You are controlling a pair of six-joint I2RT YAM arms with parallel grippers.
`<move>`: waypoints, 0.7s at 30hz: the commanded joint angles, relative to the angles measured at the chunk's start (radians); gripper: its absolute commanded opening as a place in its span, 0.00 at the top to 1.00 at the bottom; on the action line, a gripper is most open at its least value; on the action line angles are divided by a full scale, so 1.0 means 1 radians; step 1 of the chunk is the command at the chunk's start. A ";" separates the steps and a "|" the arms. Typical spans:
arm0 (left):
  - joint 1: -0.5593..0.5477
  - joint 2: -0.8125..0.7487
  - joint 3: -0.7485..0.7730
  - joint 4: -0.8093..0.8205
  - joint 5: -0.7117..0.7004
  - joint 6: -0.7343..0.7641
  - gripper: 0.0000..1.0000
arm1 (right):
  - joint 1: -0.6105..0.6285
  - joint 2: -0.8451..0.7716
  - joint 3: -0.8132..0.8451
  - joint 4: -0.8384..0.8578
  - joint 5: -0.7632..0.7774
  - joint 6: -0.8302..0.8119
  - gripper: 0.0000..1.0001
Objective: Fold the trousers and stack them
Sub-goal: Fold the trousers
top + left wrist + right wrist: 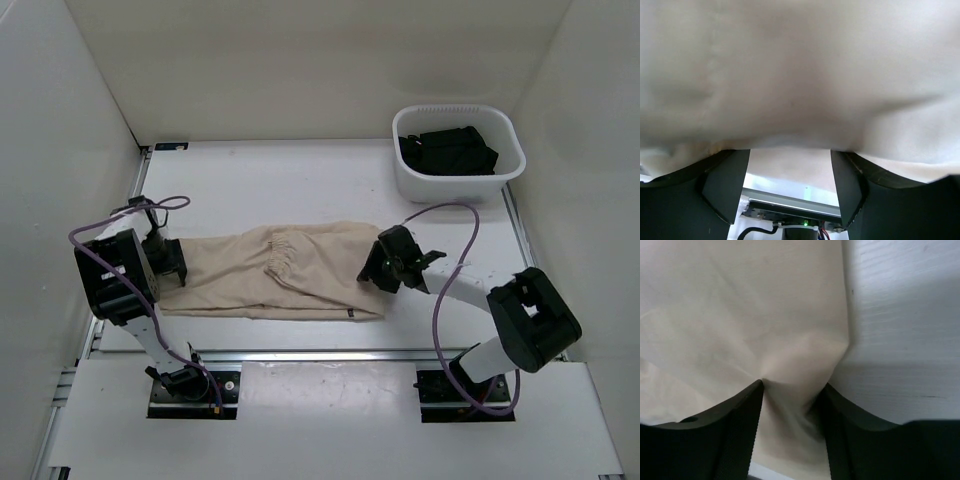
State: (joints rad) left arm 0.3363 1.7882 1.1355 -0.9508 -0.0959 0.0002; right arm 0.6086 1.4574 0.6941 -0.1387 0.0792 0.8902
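Beige trousers (275,272) lie lengthwise between both arms; left pincer (172,262) is open at one end and right pincer (378,268) is closing on the opposite end.

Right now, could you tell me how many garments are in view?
2 at least: the beige trousers spread on the table between both grippers, and dark clothing in the white basket at far right; more may be hidden there.

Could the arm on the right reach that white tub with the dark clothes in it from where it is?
Probably yes: bare table lies between the right gripper and the white tub, with nothing in the way. But its fingers straddle a pinch of the trousers, so it must lift clear first.
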 commanded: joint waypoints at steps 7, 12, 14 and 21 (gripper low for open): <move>-0.006 -0.107 0.178 -0.135 0.117 0.000 0.21 | -0.194 -0.087 -0.302 0.139 -0.216 0.210 1.00; -0.006 -0.128 0.259 -0.193 0.160 0.000 0.18 | -0.504 -0.563 -0.267 -0.330 -0.129 0.043 1.00; -0.006 -0.138 0.277 -0.203 0.186 0.000 0.18 | -0.610 -0.662 -0.161 -0.512 -0.053 -0.124 1.00; -0.006 -0.138 0.247 -0.203 0.196 0.000 0.16 | -0.520 -0.525 0.419 -0.979 0.083 -0.370 1.00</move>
State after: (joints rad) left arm 0.3363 1.6897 1.3846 -1.1385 0.0616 -0.0002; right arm 0.0021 0.8543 0.9844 -0.8841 0.0925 0.6567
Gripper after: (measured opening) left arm 0.836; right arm 0.021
